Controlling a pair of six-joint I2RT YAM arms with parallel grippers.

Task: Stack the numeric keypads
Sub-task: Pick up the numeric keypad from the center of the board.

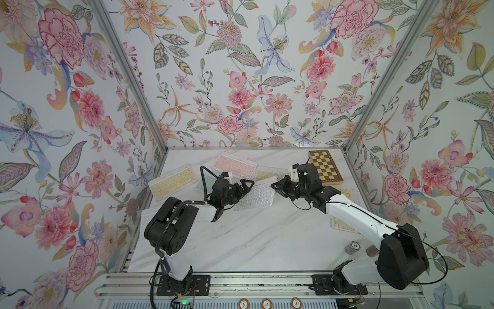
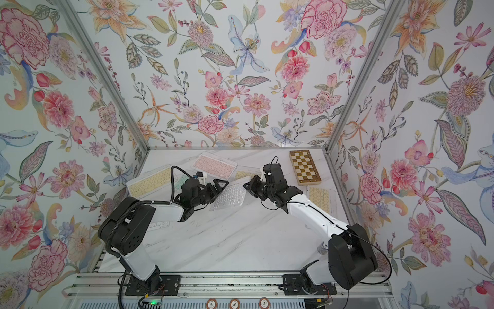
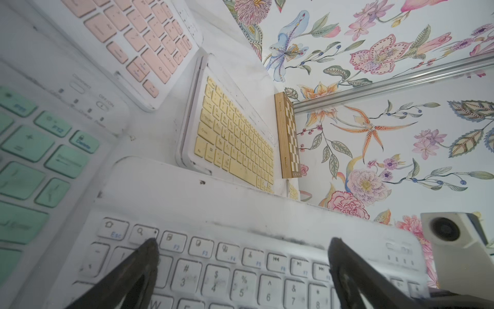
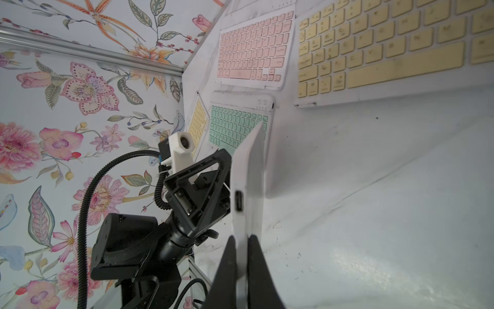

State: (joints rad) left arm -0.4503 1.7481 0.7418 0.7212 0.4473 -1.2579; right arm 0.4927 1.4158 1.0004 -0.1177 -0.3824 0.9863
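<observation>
Pinching the slim white-keyed plastic keypad (image 1: pixel 254 196) by its thin side edge, my right claw (image 4: pixel 242 238) is clamped on it, mid-table over the white marble tabletop (image 1: pixel 254 240). Left claw (image 3: pixel 243 242) spread wide above the keys, gripping nothing. Judged light, rigid, slick-framed; an edge pinch may pivot, so hold mid-edge.

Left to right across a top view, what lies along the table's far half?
Large yellow keypad, mint keypad, pink keypad, half-hidden yellow keypad, chessboard; the white keypad overlaps, so omitted.

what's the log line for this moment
right claw: shut on white keypad edge | left claw: open over its keys
</observation>
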